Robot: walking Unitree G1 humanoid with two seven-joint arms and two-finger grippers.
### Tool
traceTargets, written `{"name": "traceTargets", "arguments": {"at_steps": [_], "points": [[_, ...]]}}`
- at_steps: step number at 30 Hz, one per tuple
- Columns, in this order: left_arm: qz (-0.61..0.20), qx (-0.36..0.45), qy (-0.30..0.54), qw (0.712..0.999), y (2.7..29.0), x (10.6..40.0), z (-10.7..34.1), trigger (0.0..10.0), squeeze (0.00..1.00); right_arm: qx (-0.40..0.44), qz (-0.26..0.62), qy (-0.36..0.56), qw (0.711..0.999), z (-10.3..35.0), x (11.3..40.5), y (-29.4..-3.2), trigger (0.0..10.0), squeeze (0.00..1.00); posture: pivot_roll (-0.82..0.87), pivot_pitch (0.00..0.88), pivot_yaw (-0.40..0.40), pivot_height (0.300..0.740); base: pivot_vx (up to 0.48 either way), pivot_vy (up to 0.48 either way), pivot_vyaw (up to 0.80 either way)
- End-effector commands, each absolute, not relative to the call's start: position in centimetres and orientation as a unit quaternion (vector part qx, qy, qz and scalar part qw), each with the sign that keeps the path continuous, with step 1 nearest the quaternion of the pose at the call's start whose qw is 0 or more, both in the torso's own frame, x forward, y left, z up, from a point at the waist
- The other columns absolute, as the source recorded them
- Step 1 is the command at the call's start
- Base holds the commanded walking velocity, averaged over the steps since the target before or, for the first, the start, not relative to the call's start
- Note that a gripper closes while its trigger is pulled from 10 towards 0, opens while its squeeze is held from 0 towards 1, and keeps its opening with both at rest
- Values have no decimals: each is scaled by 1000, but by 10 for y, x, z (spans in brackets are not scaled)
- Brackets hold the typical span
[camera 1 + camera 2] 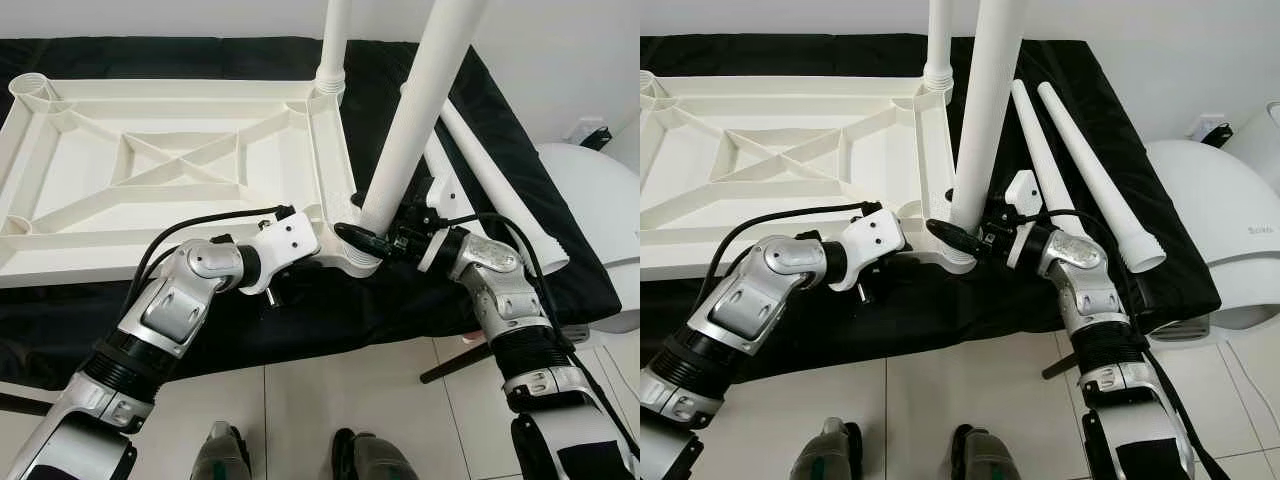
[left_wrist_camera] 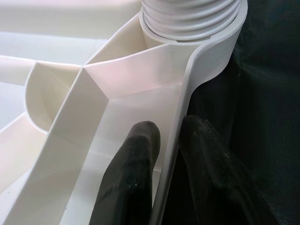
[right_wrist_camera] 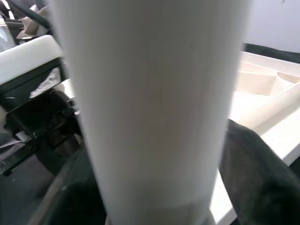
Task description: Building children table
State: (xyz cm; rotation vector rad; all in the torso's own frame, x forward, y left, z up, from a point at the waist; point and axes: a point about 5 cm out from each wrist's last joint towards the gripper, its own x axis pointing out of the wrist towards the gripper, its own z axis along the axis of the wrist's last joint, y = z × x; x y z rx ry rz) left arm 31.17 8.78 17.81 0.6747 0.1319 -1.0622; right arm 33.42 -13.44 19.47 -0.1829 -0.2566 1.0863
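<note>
Roughly halfway: upside-down tabletop [image 1: 170,160] has one leg [image 1: 334,45] in its far corner, right end effector [image 1: 372,240] clamped on a second leg [image 1: 415,115] at the near corner, left end effector [image 2: 159,154] pinching the rim, two spare legs [image 1: 1080,170] lying beside it

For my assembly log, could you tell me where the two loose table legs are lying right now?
In the eye views, the two loose legs lie side by side on the black cloth, on the robot's right, just beyond the right tool and the upside-down tabletop.

No legible text or labels anywhere except a small, partly readable brand label on the white appliance at the right.
</note>
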Motion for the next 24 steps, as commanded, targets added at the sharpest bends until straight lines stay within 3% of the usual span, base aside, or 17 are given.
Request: {"name": "traceTargets", "arguments": {"at_steps": [1, 2, 3, 6, 7, 12, 13, 14, 15, 17, 18, 24], "points": [[-519, 325, 36, 790, 78, 307, 189, 10000, 0, -90, 519, -124, 841, 194, 334, -135, 5882, 0, 52, 195, -26, 740, 0, 0, 0], [-518, 325, 36, 790, 78, 307, 189, 10000, 0, -86, 525, -126, 837, 194, 334, -135, 2039, 0, 51, 192, -26, 740, 0, 0, 0], [-518, 325, 36, 790, 78, 307, 189, 10000, 0, -85, 529, -125, 835, 194, 333, -135, 0, 0, 51, 192, -26, 740, 0, 0, 0], [-518, 325, 35, 790, 78, 307, 188, 10000, 0, -89, 527, -124, 836, 194, 334, -135, 0, 0, 50, 190, -26, 740, 0, 0, 0], [-518, 326, 35, 790, 78, 307, 189, 10000, 0, -92, 525, -123, 837, 194, 334, -135, 10000, 0, 49, 190, -27, 740, 0, 0, 0], [-518, 326, 35, 790, 78, 307, 189, 10000, 0, -92, 529, -123, 835, 194, 333, -134, 10000, 0, 49, 187, -27, 740, 0, 0, 0], [-518, 326, 34, 790, 78, 307, 189, 10000, 0, -89, 531, -124, 833, 194, 333, -134, 2039, 0, 49, 186, -27, 740, 0, 0, 0], [-518, 326, 34, 790, 78, 307, 189, 10000, 0, -89, 531, -124, 833, 194, 333, -134, 2039, 0, 49, 186, -27, 740, 0, 0, 0], [-518, 326, 34, 790, 78, 307, 189, 10000, 0, -88, 531, -125, 833, 194, 332, -134, 0, 0, 50, 184, -26, 740, 0, 0, 0], [-518, 326, 34, 790, 78, 307, 189, 10000, 0, -89, 531, -125, 834, 194, 331, -134, 118, 0, 49, 184, -25, 740, 0, 0, 0], [-517, 326, 34, 790, 78, 307, 189, 10000, 0, -91, 529, -125, 834, 193, 331, -133, 10000, 0, 49, 184, -25, 740, 0, 0, 0], [-514, 326, 33, 793, 78, 309, 191, 10000, 0, -88, 526, -128, 836, 190, 326, -131, 10000, 0, 47, 187, -25, 740, 0, 0, 0]]}}
